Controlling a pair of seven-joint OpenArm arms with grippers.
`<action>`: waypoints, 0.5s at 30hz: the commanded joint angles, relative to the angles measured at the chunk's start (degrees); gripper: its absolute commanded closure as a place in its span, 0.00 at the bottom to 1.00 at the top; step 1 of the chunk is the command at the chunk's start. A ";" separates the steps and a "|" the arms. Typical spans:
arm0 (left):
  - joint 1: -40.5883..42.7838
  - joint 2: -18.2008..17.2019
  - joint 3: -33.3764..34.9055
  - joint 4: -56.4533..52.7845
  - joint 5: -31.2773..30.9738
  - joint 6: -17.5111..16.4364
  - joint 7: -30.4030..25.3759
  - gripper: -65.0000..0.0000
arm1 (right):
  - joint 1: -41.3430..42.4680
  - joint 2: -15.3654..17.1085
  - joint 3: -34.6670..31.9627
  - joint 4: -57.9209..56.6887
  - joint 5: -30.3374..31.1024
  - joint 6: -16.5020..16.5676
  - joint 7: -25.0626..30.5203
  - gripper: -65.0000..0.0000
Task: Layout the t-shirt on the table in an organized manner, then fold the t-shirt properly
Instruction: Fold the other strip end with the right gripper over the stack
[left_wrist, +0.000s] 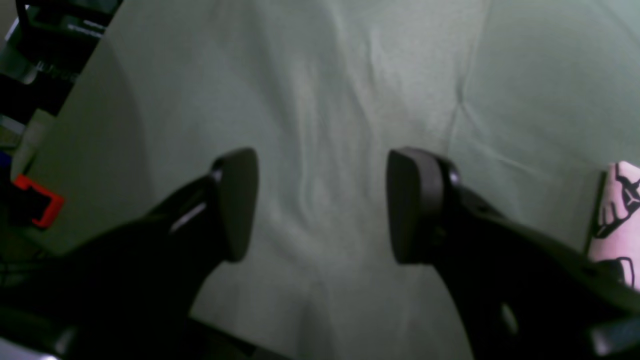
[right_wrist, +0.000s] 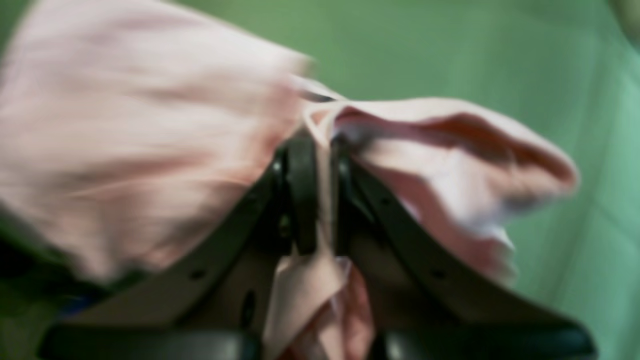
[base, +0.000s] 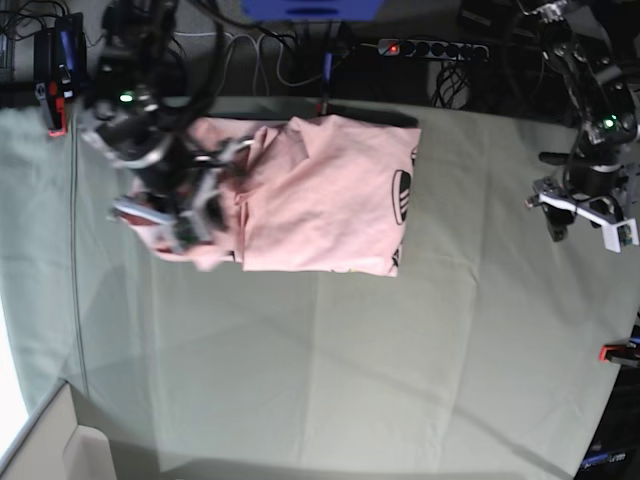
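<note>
- Pink cotton t-shirt (base: 320, 195): lies bunched in the far-left part of the table (base: 330, 370), partly doubled over; black lettering shows along its right edge. Its left portion is lifted and rumpled at the right gripper.
- Right gripper (right_wrist: 322, 150), at the left of the base view: jaws nearly together, pinching a thin fold of the t-shirt (right_wrist: 150, 150) between the pads; cloth spills out on both sides of the fingers and hangs down between them. The wrist view is blurred.
- Grey-green cloth covering the table (left_wrist: 350, 75): creased, with long fold lines running across it.
- Black power strip (base: 432, 47): beyond the far edge of the table, one red light showing.
- Left gripper (left_wrist: 322, 205), at the right of the base view: jaws wide apart, nothing between them, only creased table cloth below. It hangs well apart from the t-shirt; a sliver of printed pink cloth (left_wrist: 617, 220) shows at the right edge of its wrist view.
- Red clamp (base: 618, 352): at the right edge of the table.
</note>
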 joint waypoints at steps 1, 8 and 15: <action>-0.18 -0.51 -0.16 1.07 -0.08 0.11 -1.22 0.40 | 0.58 -0.12 -2.16 1.21 1.14 -0.03 1.70 1.00; 1.40 -2.71 -0.16 1.42 -0.17 0.11 -1.22 0.40 | 3.30 -0.12 -15.70 -0.99 1.06 -0.03 1.43 1.00; 2.37 -2.62 -5.09 1.69 -0.26 0.11 -1.22 0.40 | 9.54 -0.12 -18.87 -12.16 1.06 -0.03 1.61 1.00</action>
